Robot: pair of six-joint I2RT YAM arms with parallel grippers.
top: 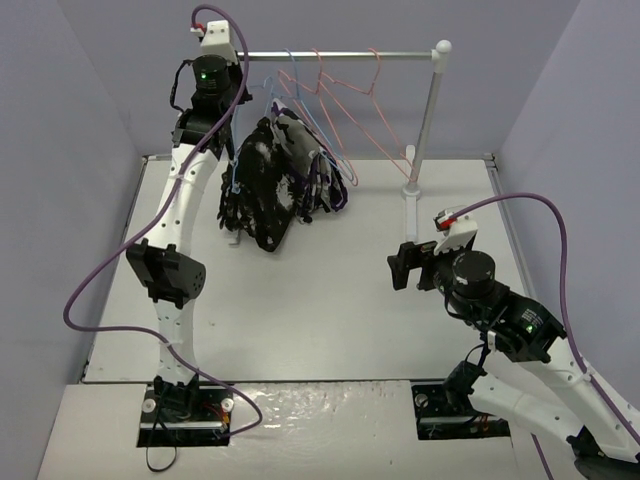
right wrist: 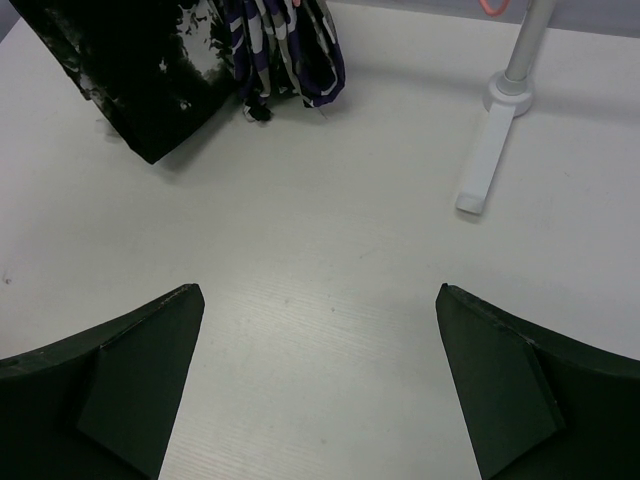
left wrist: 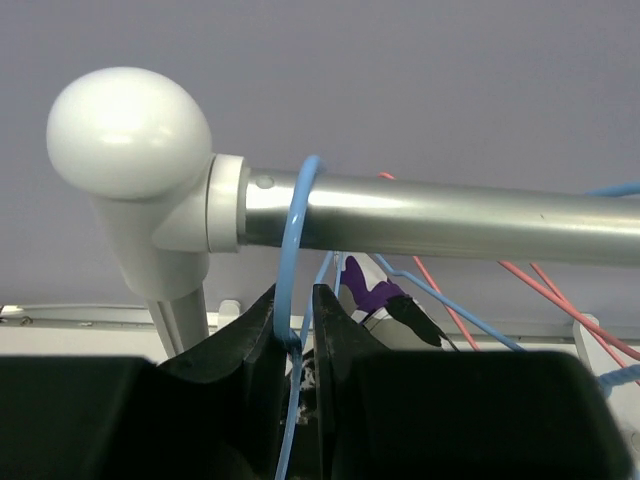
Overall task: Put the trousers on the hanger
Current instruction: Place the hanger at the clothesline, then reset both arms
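Observation:
The black, white-splotched trousers hang draped from the light-blue hanger, whose hook lies over the metal rail beside its white end knob. My left gripper is up at the hanger's neck just under the rail. Its jaws stand slightly apart: the wire rests against the left finger with a thin gap to the right one. The right gripper hovers wide open and empty over the table, right of centre. In the right wrist view the trousers reach down to the table at the top left, far from that gripper.
A purple, white and black garment hangs right of the trousers, also seen as garment. Pink-red hangers hang further along the rail. The rack's right pole and its white foot stand at the back right.

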